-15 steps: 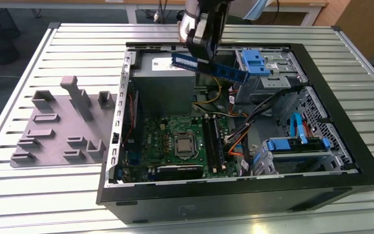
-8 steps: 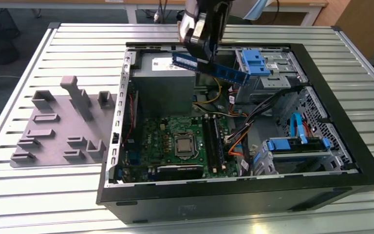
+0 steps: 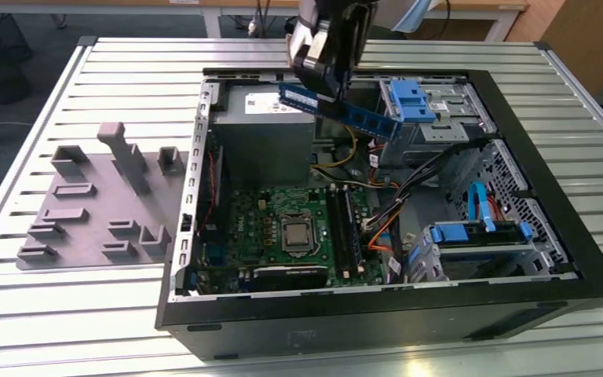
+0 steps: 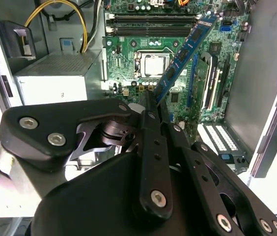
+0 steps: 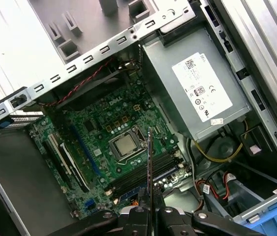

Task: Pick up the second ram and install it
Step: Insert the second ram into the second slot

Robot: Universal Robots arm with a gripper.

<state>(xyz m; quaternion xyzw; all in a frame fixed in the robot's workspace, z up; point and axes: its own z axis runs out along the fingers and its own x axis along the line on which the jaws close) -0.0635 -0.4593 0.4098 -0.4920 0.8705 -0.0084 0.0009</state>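
**RAM stick held in the air above the open case**

The second ram (image 3: 341, 108) is clamped near its middle between the fingers of the gripper (image 4: 151, 101), which are closed tight on it. In the exterior view it hangs tilted above the open computer case (image 3: 584, 259), over the power supply (image 3: 264, 126) and well clear of the green motherboard (image 3: 280, 236). In the first wrist view the stick (image 5: 149, 162) appears edge-on as a thin line over the board, with the CPU (image 5: 124, 145) and the black memory slots (image 5: 143, 174) beneath.

The hold is near the middle, with both ends free, so the stick could tilt or slip. If the stick meets a slot tilted or off-line, it may jam, or press on the yellow cables (image 3: 349, 153) nearby.
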